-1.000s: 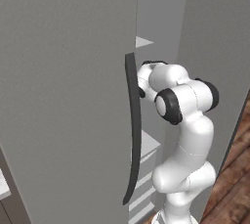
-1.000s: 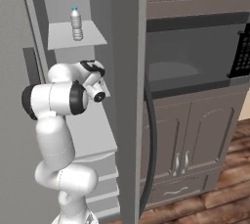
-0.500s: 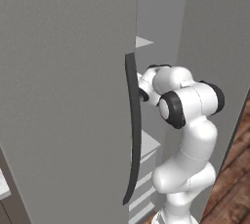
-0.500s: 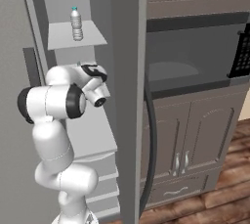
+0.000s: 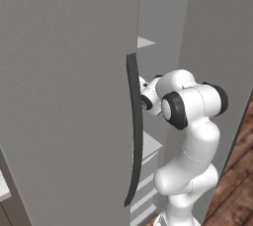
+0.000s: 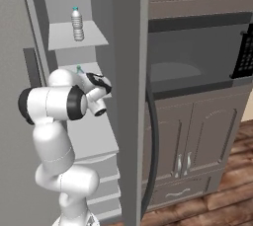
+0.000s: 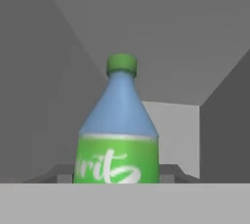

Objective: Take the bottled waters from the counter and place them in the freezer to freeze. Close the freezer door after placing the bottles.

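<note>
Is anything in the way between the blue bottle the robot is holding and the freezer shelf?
Nothing visible is. The pincer is shut on the blue bottle, already inside the freezer, beside the shelf. The other bottle stands one shelf higher, out of the way.

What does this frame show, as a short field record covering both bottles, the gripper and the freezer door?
clear bottle: the clear ribbed plastic bottle with teal cap stands upright on the upper white freezer shelf
blue bottle: the blue plastic bottle with green cap and green label, upright, close in front of the hand camera
gripper: shut on the blue bottle, inside the freezer compartment
freezer door: the plain grey freezer door with long dark handle stands open
arm: white arm reaches in at the shelf below
</note>
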Motion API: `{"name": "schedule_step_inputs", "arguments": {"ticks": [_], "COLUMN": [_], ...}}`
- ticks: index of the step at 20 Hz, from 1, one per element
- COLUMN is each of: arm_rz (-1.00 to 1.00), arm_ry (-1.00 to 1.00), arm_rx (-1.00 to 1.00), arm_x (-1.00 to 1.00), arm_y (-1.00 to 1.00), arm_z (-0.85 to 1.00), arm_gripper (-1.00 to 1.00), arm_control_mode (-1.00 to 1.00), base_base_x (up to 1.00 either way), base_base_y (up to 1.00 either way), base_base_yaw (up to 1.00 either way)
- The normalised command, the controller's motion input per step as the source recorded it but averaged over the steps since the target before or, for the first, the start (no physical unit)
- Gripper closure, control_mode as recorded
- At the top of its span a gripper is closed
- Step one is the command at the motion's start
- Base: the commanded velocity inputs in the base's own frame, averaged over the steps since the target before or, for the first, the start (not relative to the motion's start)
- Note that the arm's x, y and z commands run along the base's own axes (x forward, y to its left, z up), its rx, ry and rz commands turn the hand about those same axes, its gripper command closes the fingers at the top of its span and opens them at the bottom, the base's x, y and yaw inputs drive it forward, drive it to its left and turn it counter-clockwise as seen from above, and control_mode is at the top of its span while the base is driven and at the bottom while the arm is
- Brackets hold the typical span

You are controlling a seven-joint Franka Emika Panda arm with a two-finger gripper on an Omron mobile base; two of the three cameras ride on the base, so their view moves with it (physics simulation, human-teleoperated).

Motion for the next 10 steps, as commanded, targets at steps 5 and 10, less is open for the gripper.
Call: {"name": "schedule_step_inputs", "arguments": {"ticks": [5,10], "arm_rz": [0.00,0.00], "arm_ry": [0.00,0.00], "arm_rx": [0.09,0.04], "arm_x": [0.10,0.01], "arm_y": [-0.04,0.00], "arm_z": [-0.02,-0.01], "arm_gripper": [1.00,-1.00], "arm_control_mode": [-1.00,-1.00], "base_base_x": [0.00,0.00], "base_base_y": [0.00,0.00], "base_base_yaw": [0.00,0.00]}}
